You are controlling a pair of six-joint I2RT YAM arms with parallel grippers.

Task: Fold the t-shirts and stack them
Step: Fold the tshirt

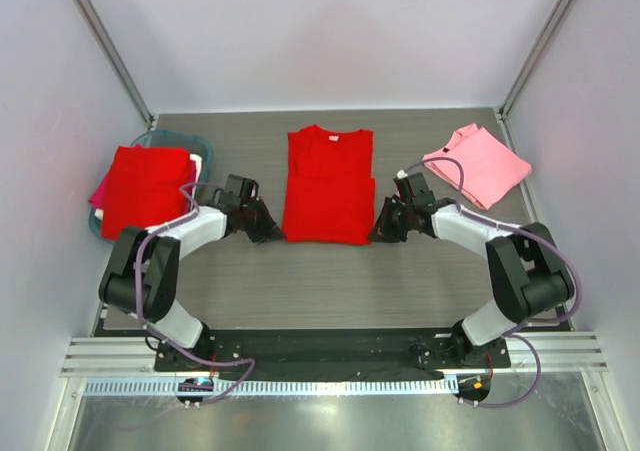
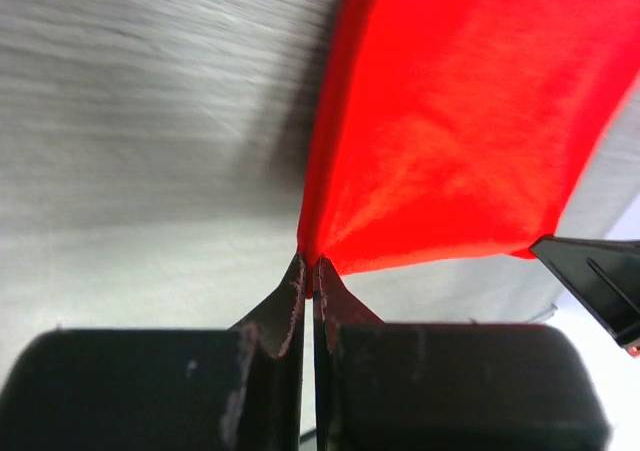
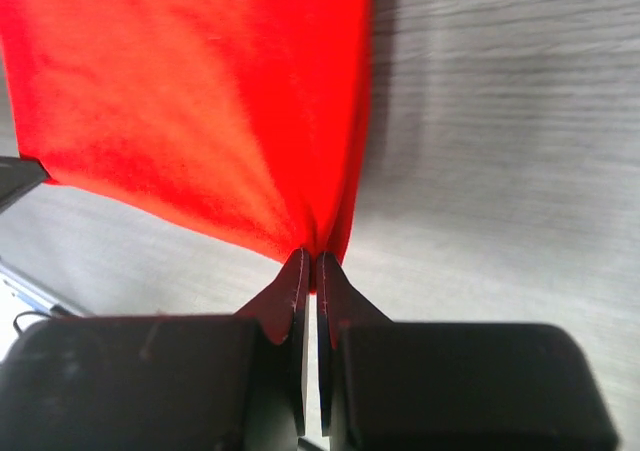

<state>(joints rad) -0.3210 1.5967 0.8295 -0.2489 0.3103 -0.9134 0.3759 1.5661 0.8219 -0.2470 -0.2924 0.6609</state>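
Down near the front of the table (image 1: 330,286), left gripper (image 1: 272,233) and right gripper (image 1: 381,233) each pinch a bottom corner of the red t-shirt (image 1: 328,186) — it lies flat mid-table — with the pink t-shirt (image 1: 478,163) folded far right.

Left claw (image 2: 308,271) and right claw (image 3: 308,261) are matte black, on white-shelled arms (image 1: 195,229) with black joints and lilac cables (image 1: 141,271).

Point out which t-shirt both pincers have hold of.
The bright red t-shirt lying in the middle: the left pincer and right pincer each pinch a near corner. The folded red one at left and the pink one at right lie untouched.
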